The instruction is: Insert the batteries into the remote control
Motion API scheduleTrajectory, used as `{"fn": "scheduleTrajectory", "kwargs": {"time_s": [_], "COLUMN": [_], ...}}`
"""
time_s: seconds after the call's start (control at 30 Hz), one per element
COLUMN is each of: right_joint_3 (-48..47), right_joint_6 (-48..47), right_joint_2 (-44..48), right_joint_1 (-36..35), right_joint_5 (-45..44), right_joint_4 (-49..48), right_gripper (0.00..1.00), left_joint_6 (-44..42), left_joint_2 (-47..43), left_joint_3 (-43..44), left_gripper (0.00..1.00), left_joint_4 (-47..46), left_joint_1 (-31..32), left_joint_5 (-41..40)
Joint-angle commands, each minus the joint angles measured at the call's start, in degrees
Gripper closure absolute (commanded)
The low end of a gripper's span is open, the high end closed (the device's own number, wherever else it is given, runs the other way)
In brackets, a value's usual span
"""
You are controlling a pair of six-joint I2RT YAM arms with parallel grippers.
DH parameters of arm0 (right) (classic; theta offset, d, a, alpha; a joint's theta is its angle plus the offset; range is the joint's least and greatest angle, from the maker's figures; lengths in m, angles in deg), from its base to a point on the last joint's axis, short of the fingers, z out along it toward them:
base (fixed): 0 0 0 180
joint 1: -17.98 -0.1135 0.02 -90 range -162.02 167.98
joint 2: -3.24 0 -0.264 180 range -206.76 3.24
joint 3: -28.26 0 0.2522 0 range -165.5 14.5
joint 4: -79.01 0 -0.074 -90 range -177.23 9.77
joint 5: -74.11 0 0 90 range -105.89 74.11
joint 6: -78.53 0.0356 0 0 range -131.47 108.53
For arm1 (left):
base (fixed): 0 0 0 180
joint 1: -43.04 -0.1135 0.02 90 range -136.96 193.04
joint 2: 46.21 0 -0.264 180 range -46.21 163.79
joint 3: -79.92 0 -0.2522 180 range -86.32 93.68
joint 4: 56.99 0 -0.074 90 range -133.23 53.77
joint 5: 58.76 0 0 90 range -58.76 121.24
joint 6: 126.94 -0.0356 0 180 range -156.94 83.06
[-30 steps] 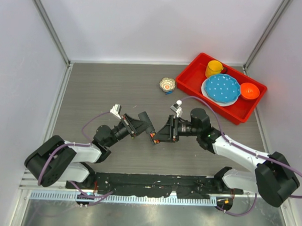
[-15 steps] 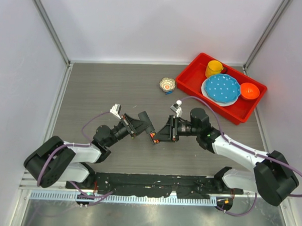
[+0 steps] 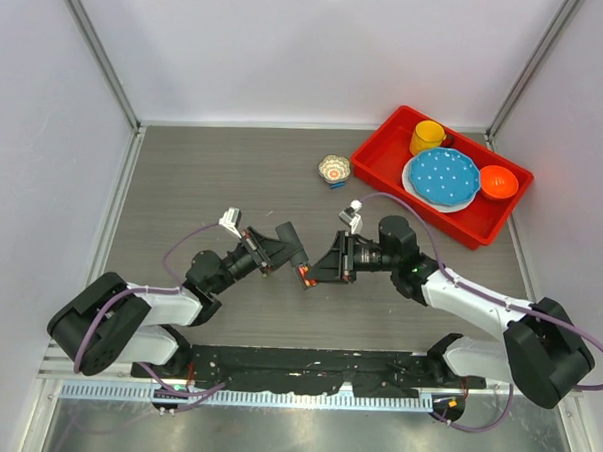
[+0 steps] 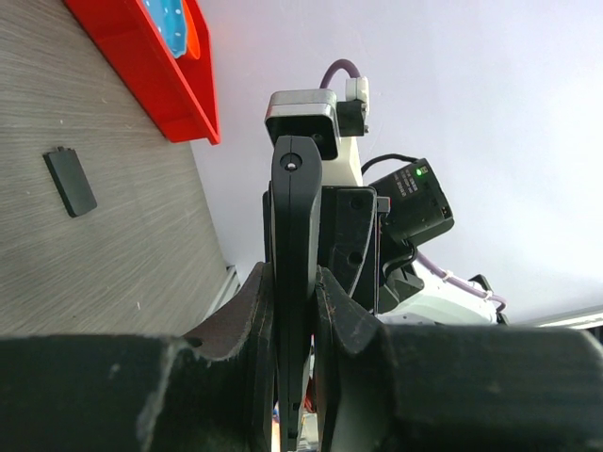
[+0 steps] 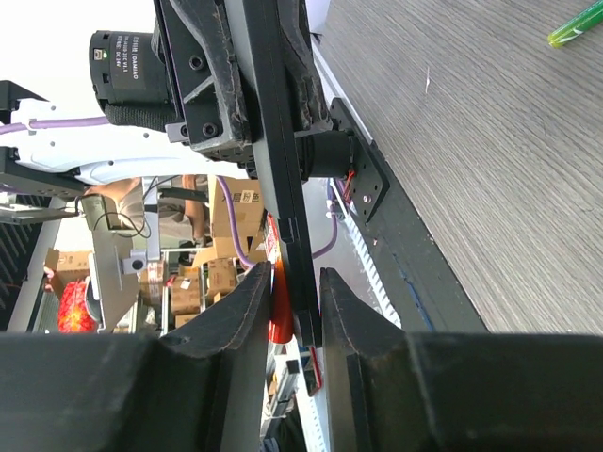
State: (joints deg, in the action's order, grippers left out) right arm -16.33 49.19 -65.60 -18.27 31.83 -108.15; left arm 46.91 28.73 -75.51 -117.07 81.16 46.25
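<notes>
Left wrist: remote control (image 4: 294, 235) above open table (image 4: 94, 254).

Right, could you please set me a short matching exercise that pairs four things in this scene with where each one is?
Things:
1. remote control
2. yellow cup
3. orange bowl
4. small patterned bowl

Places:
A. on the table, just left of the red tray
B. clamped between the fingers of the left gripper
C. in the tray, right of the blue plate
D. in the tray, on the far side of the blue plate

Pairs: 1-B, 2-D, 3-C, 4-A
</notes>
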Motion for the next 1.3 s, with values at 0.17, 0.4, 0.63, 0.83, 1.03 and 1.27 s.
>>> {"fn": "scheduleTrajectory", "kwargs": {"time_s": [0.17,0.4,0.63,0.83,1.03,1.27], "right_joint_3": [-0.2,-1.07,-1.51,-2.3,-3.1,-4.24], "right_joint_6": [1.39,1.48,1.39,0.95,-0.81,-3.44], "right_joint_2": [-1.39,-2.09,-2.0,-1.47,-2.09,-3.14], "right_joint_1": [0.21,0.21,0.21,0.21,0.21,0.21], "right_joint_5": [-1.41,-3.25,-2.9,-2.72,-1.85,-1.84], "right_joint_4": [-2.89,-2.45,-1.92,-0.96,0.98,5.53], "right_gripper": [0.82,0.86,0.7,0.57,0.55,0.57], "left_joint_6": [0.52,0.26,-0.18,-0.36,-0.27,-0.27], "left_joint_2": [-1.11,-0.49,0.12,1.09,1.62,2.05], "left_joint_3": [0.44,0.18,-0.17,-0.09,0.44,0.79], "left_gripper": [1.0,1.0,1.0,1.0,1.0,1.0], "left_joint_4": [-14.75,-14.75,-14.75,-14.75,-14.75,-14.75], "left_joint_1": [0.28,0.98,1.07,0.98,1.07,1.07], "left_joint_5": [0.64,0.03,-0.33,-0.41,-0.24,-0.15]}}
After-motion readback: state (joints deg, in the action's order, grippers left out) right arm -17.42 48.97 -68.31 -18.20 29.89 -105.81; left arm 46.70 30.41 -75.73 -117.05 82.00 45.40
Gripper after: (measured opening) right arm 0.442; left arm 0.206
